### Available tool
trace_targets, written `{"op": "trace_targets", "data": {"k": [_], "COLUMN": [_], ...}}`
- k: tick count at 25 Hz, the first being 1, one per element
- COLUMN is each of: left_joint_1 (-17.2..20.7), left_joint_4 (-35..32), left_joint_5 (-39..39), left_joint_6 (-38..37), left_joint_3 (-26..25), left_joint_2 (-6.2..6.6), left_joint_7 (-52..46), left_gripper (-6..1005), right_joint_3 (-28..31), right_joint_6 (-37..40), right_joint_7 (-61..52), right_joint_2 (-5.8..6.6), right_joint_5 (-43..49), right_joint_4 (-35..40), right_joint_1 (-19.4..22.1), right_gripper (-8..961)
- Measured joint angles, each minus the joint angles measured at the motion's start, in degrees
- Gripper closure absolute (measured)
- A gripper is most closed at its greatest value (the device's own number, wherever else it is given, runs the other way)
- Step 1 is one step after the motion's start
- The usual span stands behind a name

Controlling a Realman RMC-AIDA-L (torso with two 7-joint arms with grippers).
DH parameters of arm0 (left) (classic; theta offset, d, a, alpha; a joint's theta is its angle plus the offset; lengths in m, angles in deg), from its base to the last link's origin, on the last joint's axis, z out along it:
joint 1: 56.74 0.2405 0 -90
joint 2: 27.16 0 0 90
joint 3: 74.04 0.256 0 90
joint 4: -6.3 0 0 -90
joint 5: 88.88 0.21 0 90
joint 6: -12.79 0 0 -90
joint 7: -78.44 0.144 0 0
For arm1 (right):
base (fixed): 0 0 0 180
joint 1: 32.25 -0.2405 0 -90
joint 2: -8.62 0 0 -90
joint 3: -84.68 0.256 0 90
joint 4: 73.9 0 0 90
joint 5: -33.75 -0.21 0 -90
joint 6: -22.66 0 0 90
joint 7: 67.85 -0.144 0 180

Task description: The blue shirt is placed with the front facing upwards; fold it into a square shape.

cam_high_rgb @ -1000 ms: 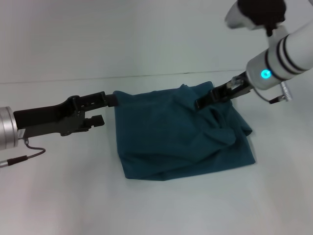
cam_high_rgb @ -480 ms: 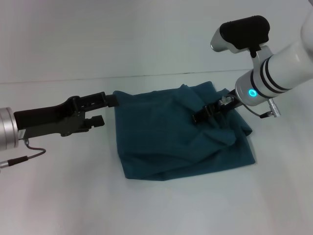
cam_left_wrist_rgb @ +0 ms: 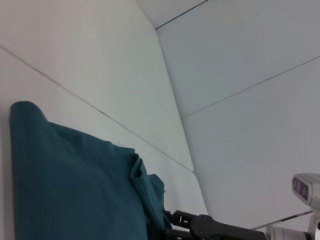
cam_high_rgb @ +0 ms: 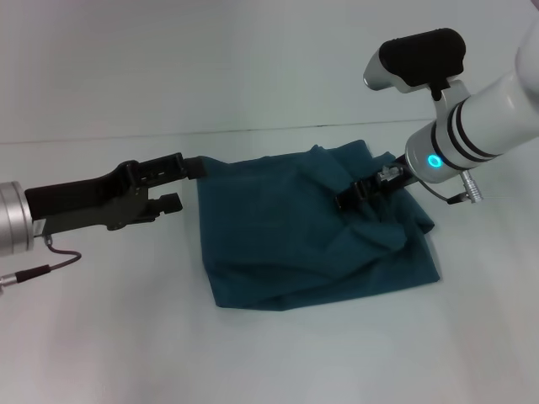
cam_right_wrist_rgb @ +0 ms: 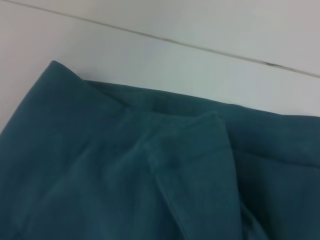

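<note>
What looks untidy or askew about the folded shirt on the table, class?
The blue shirt is roughly square, but its right side is bunched into rumpled folds under the right gripper rather than lying flat. The left gripper is at its far left corner.

My left gripper (cam_high_rgb: 175, 183) sits at the far left corner of the blue shirt (cam_high_rgb: 286, 227), fingers parted, its arm held well above the white table (cam_high_rgb: 101, 328) on that side. My right gripper (cam_high_rgb: 347, 199) rests on the shirt's raised, bunched right portion, with its forearm angled overhead there. Bare table runs along the shirt's near edge and beyond its far edge, where either hand could pass. The rumpled ridge on the right is the only raised obstruction on the cloth.
</note>
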Motion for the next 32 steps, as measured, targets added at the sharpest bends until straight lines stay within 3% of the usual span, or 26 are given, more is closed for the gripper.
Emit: {"op": "trace_targets", "data": {"k": [4, 15, 23, 29, 32], "left_joint_1": [0.0, 0.0, 0.1, 0.1, 0.0], "left_joint_4": [0.3, 0.6, 0.6, 0.6, 0.6], "left_joint_5": [-0.2, -0.2, -0.3, -0.3, -0.3], "left_joint_6": [0.0, -0.1, -0.2, 0.0, 0.0], "left_joint_3": [0.0, 0.0, 0.0, 0.0, 0.0], "left_joint_2": [0.01, 0.02, 0.02, 0.02, 0.02], "left_joint_7": [0.4, 0.5, 0.5, 0.5, 0.5], "left_gripper": [79, 80, 80, 80, 80], "right_joint_3": [-1.1, -2.0, -1.6, -1.7, -1.7], "right_joint_6": [0.2, 0.4, 1.3, 5.6, 8.0], "right_joint_7": [0.1, -0.5, -1.9, -3.5, -4.2], "right_joint_2": [-0.26, -0.48, -0.25, -0.61, -0.49], "right_joint_5": [0.0, 0.1, 0.0, 0.0, 0.0], "right_joint_4": [0.4, 0.8, 3.1, 10.8, 14.1], "right_joint_1": [0.0, -0.1, 0.5, 1.9, 2.4], "right_gripper": [138, 614, 783, 903, 895]}}
